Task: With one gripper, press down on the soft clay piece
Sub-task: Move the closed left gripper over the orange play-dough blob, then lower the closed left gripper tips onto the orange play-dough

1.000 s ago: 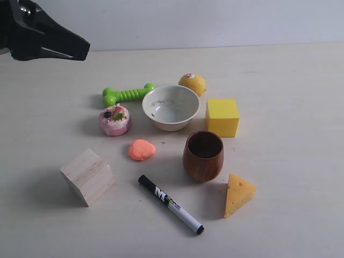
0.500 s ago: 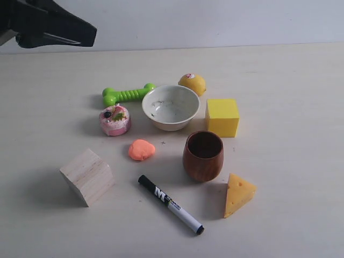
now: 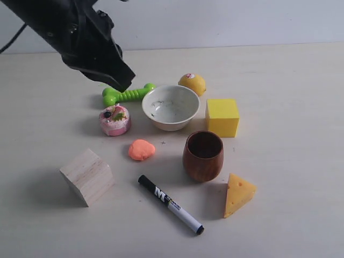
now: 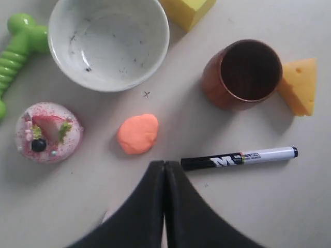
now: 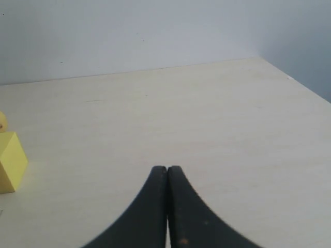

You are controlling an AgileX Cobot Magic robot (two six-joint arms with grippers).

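Observation:
The salmon-orange clay blob (image 3: 141, 149) lies on the table between the pink toy cake (image 3: 115, 120) and the brown wooden cup (image 3: 203, 156). My left gripper (image 3: 124, 83) is shut and empty. It hangs high above the table, over the area around the clay. In the left wrist view the clay (image 4: 137, 134) sits just beyond the closed left gripper (image 4: 164, 164). The right gripper (image 5: 167, 169) is shut over bare tabletop and does not show in the exterior view.
Around the clay stand a white bowl (image 3: 171, 107), green toy bone (image 3: 127, 94), lemon (image 3: 192, 83), yellow cube (image 3: 222, 116), wooden cube (image 3: 87, 177), black-and-white marker (image 3: 170, 203) and cheese wedge (image 3: 238, 194).
The left arm has swung from the far upper left toward the table's middle and lower, its tip now over the area around the clay. The objects have not moved.

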